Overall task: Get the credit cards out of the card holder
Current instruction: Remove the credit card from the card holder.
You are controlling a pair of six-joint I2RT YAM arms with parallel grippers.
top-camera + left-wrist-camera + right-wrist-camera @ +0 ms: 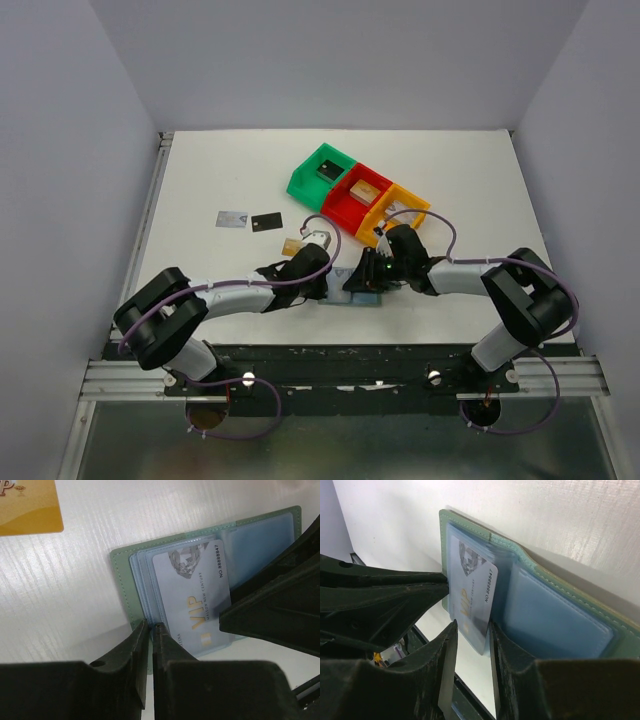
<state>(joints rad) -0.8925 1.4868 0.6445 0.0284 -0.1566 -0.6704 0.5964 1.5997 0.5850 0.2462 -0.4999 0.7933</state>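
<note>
Left gripper [151, 625] jaws near-closed at card holder [119, 575] edge; right gripper [471, 627] jaws astride silver card [475, 585]; whether either clamps, cannot tell.

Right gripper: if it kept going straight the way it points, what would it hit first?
Most likely the silver-grey card sticking out of the card holder; its near end sits between the fingers of the right gripper. Depth is hard to judge.
</note>
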